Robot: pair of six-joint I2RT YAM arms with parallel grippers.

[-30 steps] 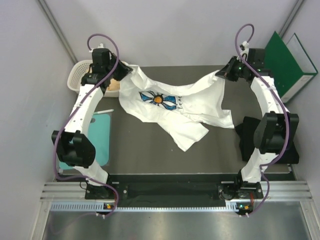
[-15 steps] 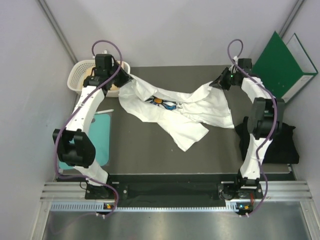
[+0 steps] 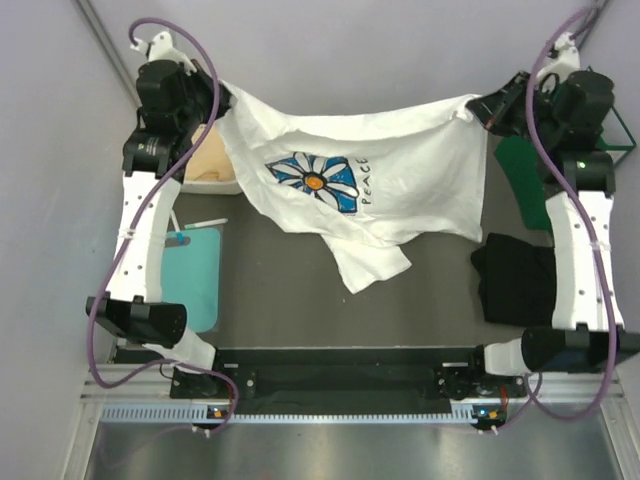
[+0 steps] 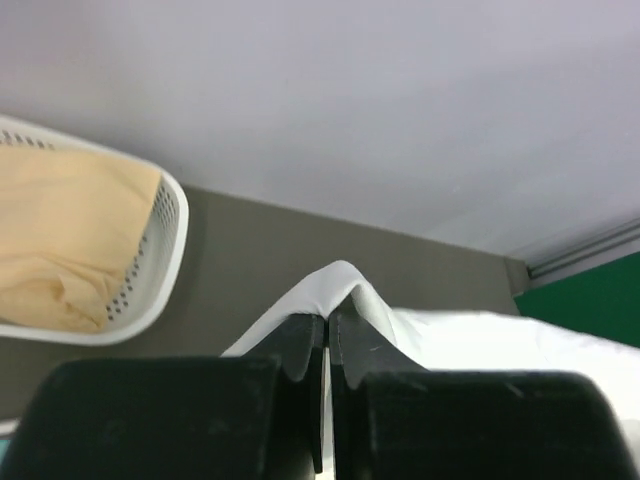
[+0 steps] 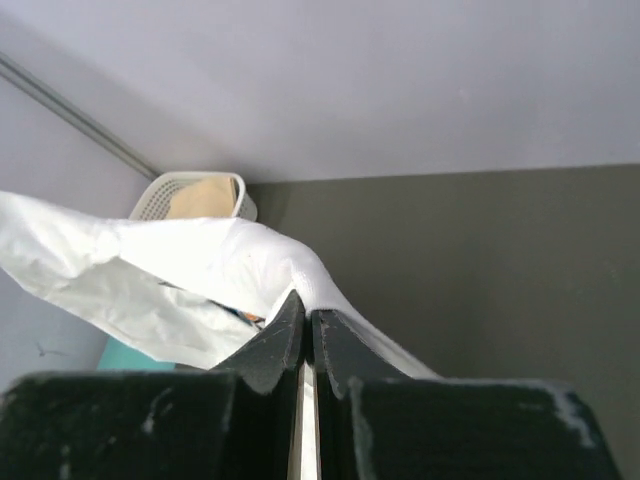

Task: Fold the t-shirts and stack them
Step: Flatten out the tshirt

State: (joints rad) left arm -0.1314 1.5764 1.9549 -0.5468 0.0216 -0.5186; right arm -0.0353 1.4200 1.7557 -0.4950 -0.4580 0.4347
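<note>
Three t-shirts are showing in the cell. One white t-shirt (image 3: 400, 190) with a blue daisy print is hanging spread between two grippers above the far half of the worktop (image 3: 290, 310). Its printed face is turning toward the overhead camera, and one loose fold is drooping toward the middle of the worktop. The left gripper (image 3: 218, 96) is pinching one top corner of the shirt, jaws pressed together on the cloth. The right gripper (image 3: 482, 108) is pinching the opposite corner in the same way. One black t-shirt (image 3: 520, 282) is lying bunched on the right side of the worktop, just beside the right arm. One tan-peach t-shirt (image 3: 212, 160) is sitting in one white basket (image 4: 176, 235) at the far left corner. One teal board (image 3: 198, 275) is lying flat at the left edge. One green binder (image 3: 522, 178) is showing at the far right, partly hidden by the right arm.
</note>
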